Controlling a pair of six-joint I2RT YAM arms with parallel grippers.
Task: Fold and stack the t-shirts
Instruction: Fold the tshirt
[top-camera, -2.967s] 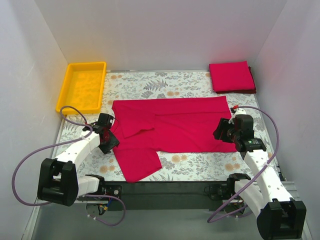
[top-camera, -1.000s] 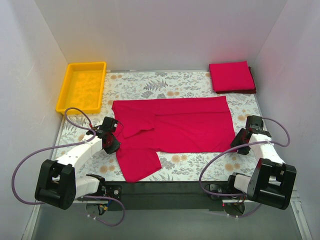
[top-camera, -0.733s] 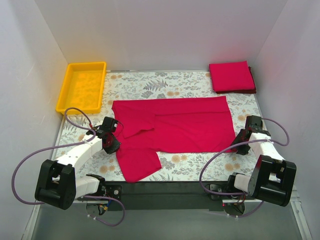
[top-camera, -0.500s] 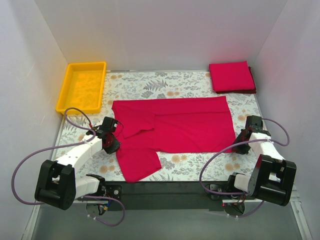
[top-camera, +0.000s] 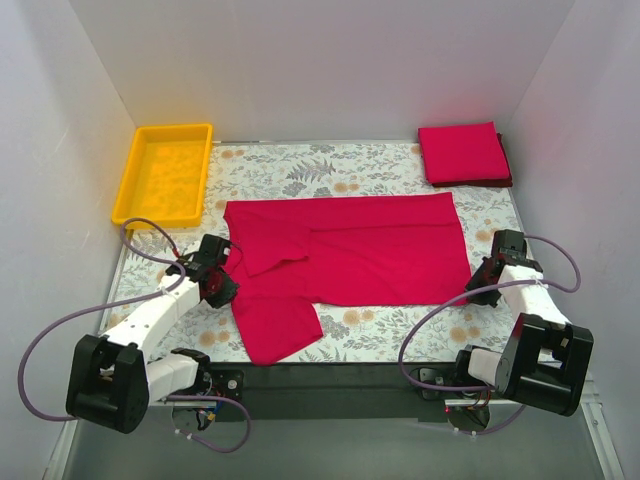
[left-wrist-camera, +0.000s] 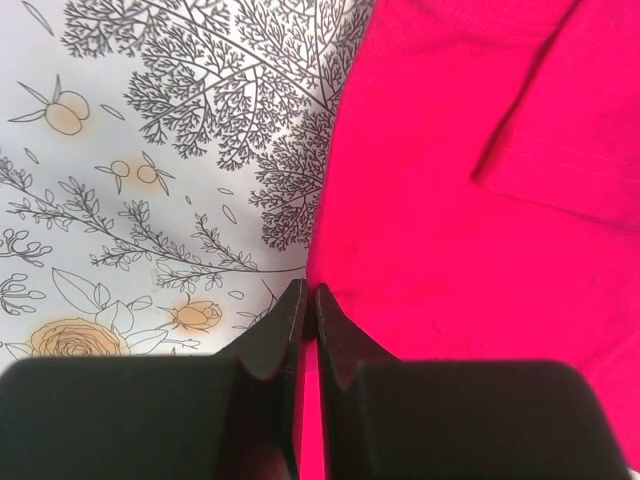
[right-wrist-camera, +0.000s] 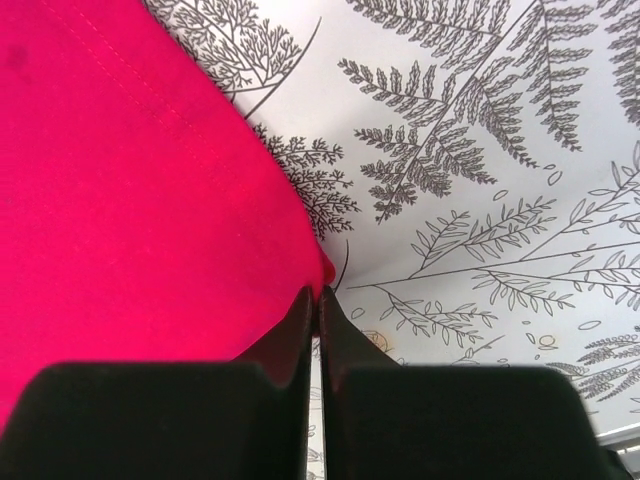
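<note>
A crimson t-shirt (top-camera: 350, 250) lies spread out on the floral table, one sleeve folded inward and its lower left part hanging toward the near edge. My left gripper (top-camera: 221, 283) is at the shirt's left edge. In the left wrist view it (left-wrist-camera: 307, 300) is shut, with red cloth (left-wrist-camera: 450, 200) pinched between the tips. My right gripper (top-camera: 479, 284) is at the shirt's near right corner. In the right wrist view it (right-wrist-camera: 318, 298) is shut on that corner of the cloth (right-wrist-camera: 120, 200). A folded red t-shirt (top-camera: 462, 153) rests at the back right.
A yellow plastic tray (top-camera: 165, 172) stands at the back left. White walls close in the table on three sides. Purple cables loop beside both arms. Bare floral table (top-camera: 400, 322) shows in front of the shirt.
My right gripper has closed on the shirt's near right corner. The left arm shifted slightly, its gripper now shut on the shirt's left edge.
</note>
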